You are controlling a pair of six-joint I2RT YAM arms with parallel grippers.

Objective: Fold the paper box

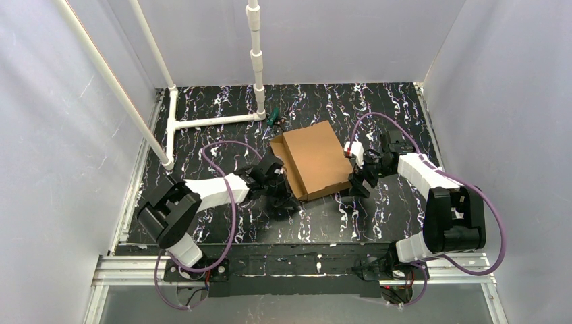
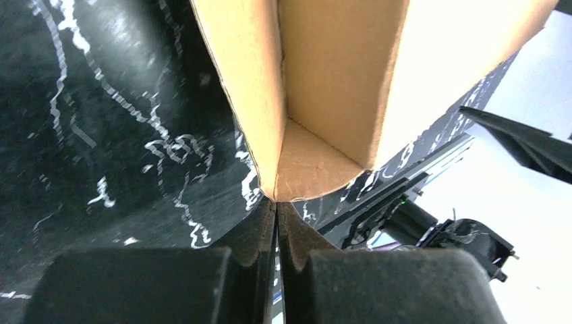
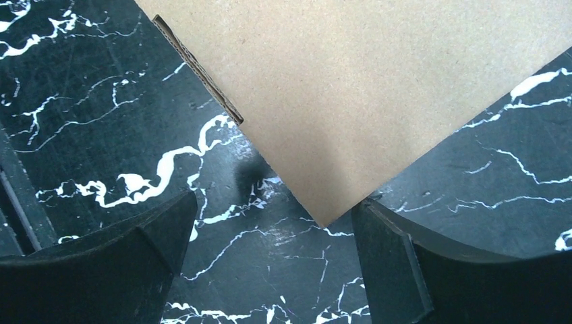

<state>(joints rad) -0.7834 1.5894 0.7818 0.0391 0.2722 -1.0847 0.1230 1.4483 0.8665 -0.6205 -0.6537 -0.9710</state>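
The left claw [image 2: 276, 210], clenched on nothing, meets a corner of the brown corrugated cardboard box [image 2: 330, 74] at its tips. Pushing could skid it past the released right claw [image 3: 273, 223].

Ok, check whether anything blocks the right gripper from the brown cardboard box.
Nothing visible does. A corner of the brown corrugated cardboard box points into the gap of the open right gripper, with only black marbled tabletop around it.

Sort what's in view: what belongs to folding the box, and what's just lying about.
For the job: paper box; left gripper, shut at one box corner; right gripper, open, another box corner between its fingers.
Lying about: white pipe frame; small green object beside it.
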